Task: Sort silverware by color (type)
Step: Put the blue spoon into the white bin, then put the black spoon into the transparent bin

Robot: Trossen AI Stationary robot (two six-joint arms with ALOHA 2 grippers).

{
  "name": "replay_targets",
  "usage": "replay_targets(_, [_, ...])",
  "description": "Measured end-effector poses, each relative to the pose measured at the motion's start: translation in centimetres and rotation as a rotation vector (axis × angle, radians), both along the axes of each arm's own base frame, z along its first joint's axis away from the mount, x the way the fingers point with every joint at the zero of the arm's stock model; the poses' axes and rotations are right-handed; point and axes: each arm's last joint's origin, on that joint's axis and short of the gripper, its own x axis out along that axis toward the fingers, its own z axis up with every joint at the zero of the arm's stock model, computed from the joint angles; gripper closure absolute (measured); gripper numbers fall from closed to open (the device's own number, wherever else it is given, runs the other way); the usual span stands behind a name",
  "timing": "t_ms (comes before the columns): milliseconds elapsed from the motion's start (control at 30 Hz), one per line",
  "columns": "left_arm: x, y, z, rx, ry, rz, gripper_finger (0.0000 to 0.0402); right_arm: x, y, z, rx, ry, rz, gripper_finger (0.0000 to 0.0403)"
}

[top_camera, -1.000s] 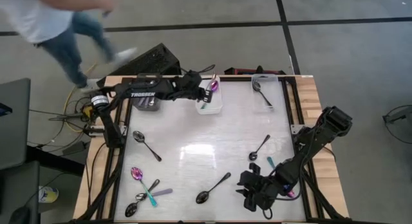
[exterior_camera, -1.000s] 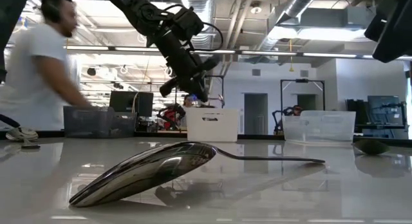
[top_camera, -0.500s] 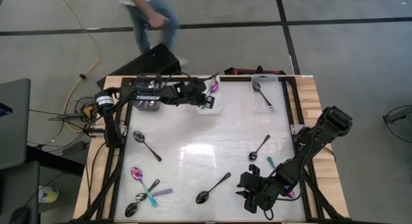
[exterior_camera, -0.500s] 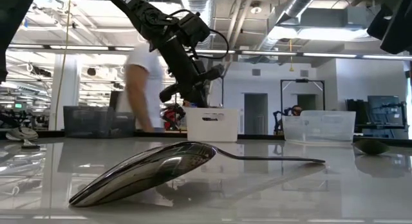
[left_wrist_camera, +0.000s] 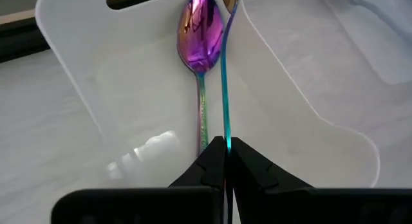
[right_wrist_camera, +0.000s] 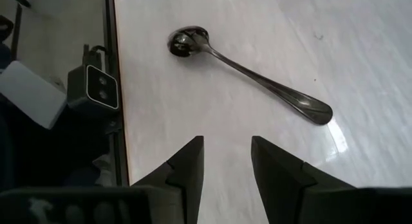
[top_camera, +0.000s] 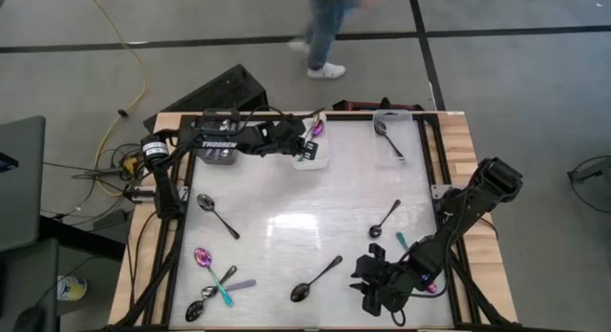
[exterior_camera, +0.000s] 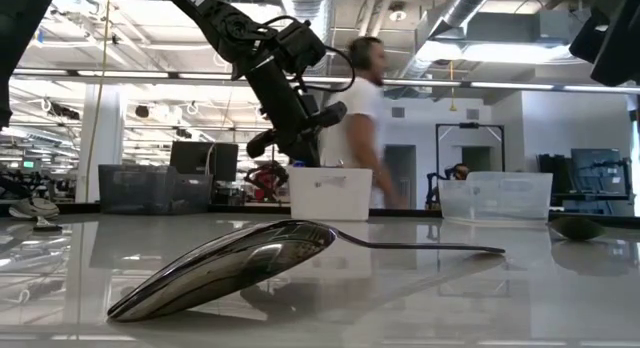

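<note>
Teal-handled spoon (left_wrist_camera: pixel 225 95) pinched by left end effector (left_wrist_camera: pixel 227 161) over white bin (left_wrist_camera: pixel 129 76).

Table (top_camera: pixel 286 194) centre open (bare); spoons (top_camera: pixel 215 284) crowd near-left corner; bins (top_camera: pixel 391 132) line far edge

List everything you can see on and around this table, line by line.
table: one, white.
white bin: one, far edge, middle.
clear bin: one, far edge, right; holds one dark spoon.
grey bin: one, far left, under the left arm.
lying spoon: one, purple-pink, in the white bin.
held spoon: one, teal handle, over the white bin.
loose iridescent spoons: at least two, near-left corner; another partly under the right arm.
loose dark spoons: four, scattered on the table.
person: one, beyond the far edge.
left end effector: shut on the held spoon.
right end effector: open, near-right.
</note>
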Motion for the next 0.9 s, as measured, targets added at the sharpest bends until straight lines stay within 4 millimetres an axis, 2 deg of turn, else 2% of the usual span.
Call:
replay_targets(600, [-0.1, 0.12, -0.01, 0.015, 0.021, -0.026, 0.0395, 0.0, 0.0, 0.0, -0.003, 0.0, 0.003, 0.0251])
replay_targets(700, [-0.12, 0.3, 0.16, 0.017, 0.022, -0.025, 0.0373, -0.01, 0.01, -0.03, 0.004, 0.008, 0.011, 0.0251])
replay_targets(900, [0.14, 0.43, 0.89, 0.009, -0.003, -0.028, 0.0296, -0.03, 0.06, -0.06, 0.024, 0.028, 0.031, 0.0251])
